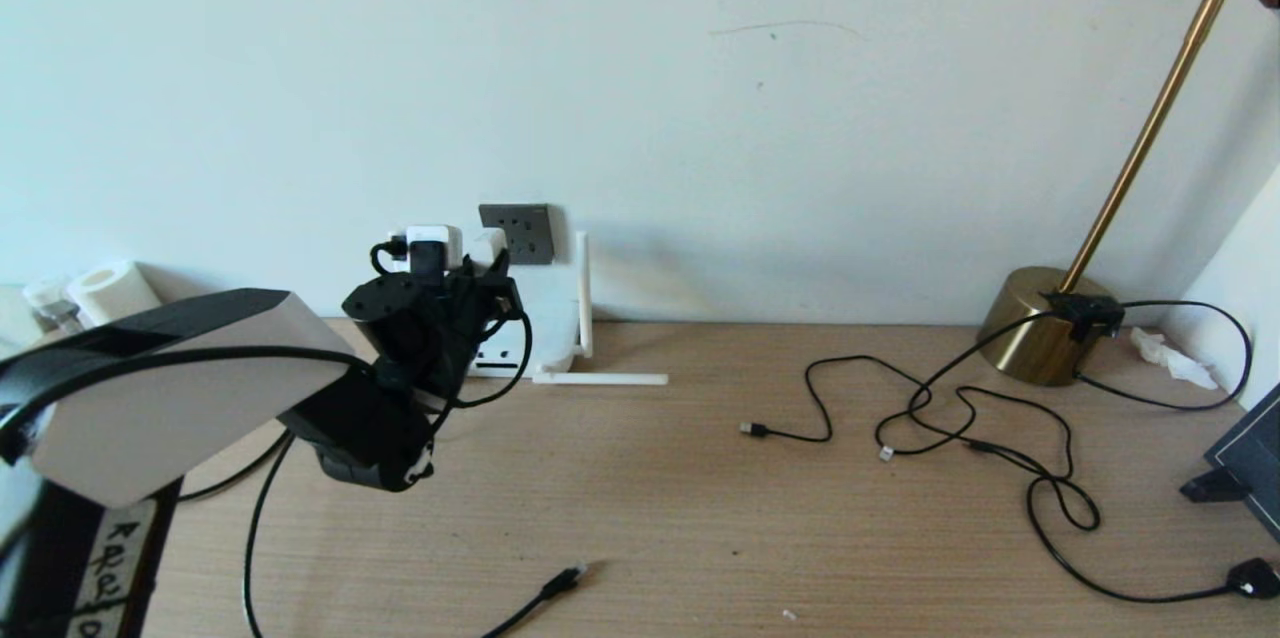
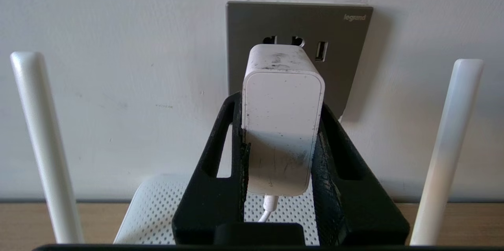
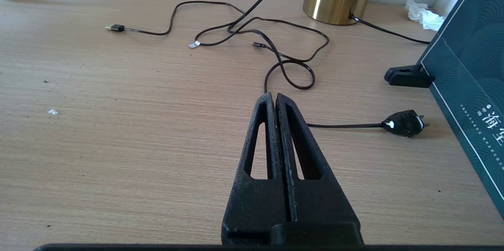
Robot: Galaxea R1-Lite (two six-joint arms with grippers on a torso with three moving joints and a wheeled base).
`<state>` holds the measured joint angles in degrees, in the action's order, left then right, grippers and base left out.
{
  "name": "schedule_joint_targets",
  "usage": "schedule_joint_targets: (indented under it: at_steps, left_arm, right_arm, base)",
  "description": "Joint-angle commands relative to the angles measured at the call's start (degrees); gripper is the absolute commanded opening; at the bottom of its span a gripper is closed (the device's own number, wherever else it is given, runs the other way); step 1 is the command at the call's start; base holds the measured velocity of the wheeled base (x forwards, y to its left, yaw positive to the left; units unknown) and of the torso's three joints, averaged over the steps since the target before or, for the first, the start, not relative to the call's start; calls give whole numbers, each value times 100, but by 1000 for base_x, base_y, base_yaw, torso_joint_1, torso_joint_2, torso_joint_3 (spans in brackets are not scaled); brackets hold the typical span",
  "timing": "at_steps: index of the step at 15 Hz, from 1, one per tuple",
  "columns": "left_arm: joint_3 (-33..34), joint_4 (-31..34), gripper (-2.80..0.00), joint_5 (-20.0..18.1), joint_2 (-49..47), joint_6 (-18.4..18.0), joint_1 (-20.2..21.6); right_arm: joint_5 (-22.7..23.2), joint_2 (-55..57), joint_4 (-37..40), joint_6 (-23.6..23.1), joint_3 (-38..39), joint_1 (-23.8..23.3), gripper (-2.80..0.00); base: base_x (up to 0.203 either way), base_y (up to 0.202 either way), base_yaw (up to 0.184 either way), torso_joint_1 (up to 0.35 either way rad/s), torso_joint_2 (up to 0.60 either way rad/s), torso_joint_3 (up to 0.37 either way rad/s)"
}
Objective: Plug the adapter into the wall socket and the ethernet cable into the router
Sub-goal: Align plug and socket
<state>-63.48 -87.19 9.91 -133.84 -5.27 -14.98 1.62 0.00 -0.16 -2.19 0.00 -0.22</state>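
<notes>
Between the left gripper's [image 2: 281, 141] fingers the adapter [image 2: 282, 121] sits pinched, just short of the wall socket [image 2: 346, 58] beyond their tips; I'd keep it square, prongs matched to holes, then push straight; right gripper [image 3: 275, 99] idles over the bench [image 3: 118, 125], fingers pressed together.

Adapter [image 2: 282, 125]: white cube-shaped brick, scuffed with dark specks, clamped between the two fingers of the left gripper [image 2: 281, 97], thin white cord leaving its rear. Wall socket [image 2: 338, 50]: dark grey plate, directly ahead of the fingertips; whether the prongs are seated cannot be told. Router [image 2: 153, 211]: flat white perforated box beneath the gripper, upright antennas on either side. Ethernet cable [image 1: 545, 591]: black, plug end lying on the desk, well behind the gripper.
</notes>
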Motion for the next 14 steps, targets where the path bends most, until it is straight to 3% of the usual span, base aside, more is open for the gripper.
schedule_joint_targets:
  at_steps: [1,6,14]
  left_arm:
    - [-149,-48,-280,15,-128,-48,4]
    - [-704,-48,-280,28,-420,-149,13]
    - [-868,-48,-280,20,-520,-141,-22]
  right_arm:
    - [5,9,-7,-2,0,-4,-280]
    - [5,9,-2,0,0,2,-280]
    - [5,9,-2,0,0,-4,-280]
  base:
    - [0,0,0,0,0,0]
    - [0,0,0,0,0,0]
    - [0,0,0,0,0,0]
